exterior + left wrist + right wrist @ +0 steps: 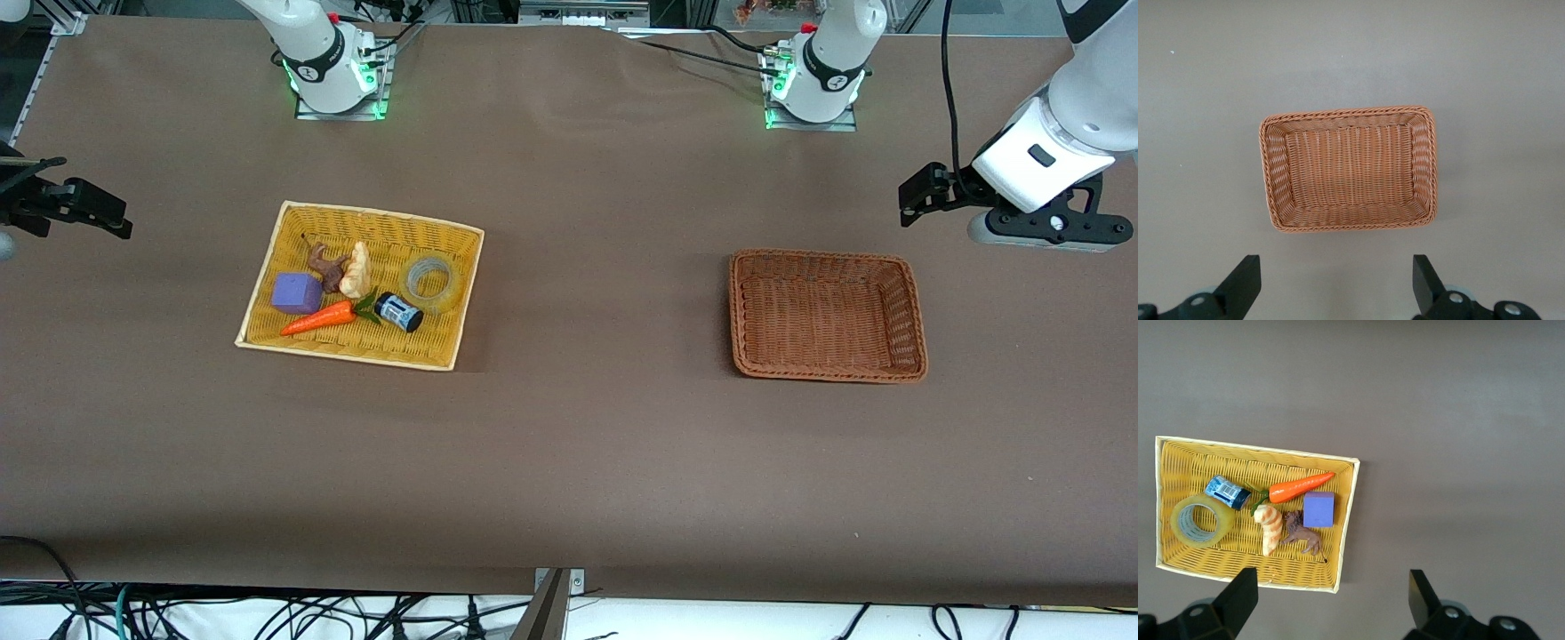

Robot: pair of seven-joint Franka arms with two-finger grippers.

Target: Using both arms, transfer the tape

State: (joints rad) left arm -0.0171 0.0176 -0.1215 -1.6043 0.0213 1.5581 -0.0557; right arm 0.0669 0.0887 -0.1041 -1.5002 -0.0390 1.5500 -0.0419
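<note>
The tape (412, 284), a translucent yellowish ring, lies flat in the yellow wicker basket (382, 233) toward the right arm's end of the table. It also shows in the right wrist view (1223, 524), in the basket (1258, 457). My right gripper (78, 209) hangs open and empty in the air past the basket, at the table's right-arm end; its open jaws (1331, 605) show above bare table. My left gripper (1042, 236) is open and empty, up beside the brown wicker basket (827, 258) at the left arm's end. In the left wrist view the gripper (1337, 288) is open above that empty basket (1345, 113).
In the yellow basket with the tape lie a blue-labelled bottle (397, 312), an orange carrot (318, 318), a purple cube (296, 293), a brown animal figure (327, 267) and a cream figure (356, 269). Brown tabletop lies between the two baskets.
</note>
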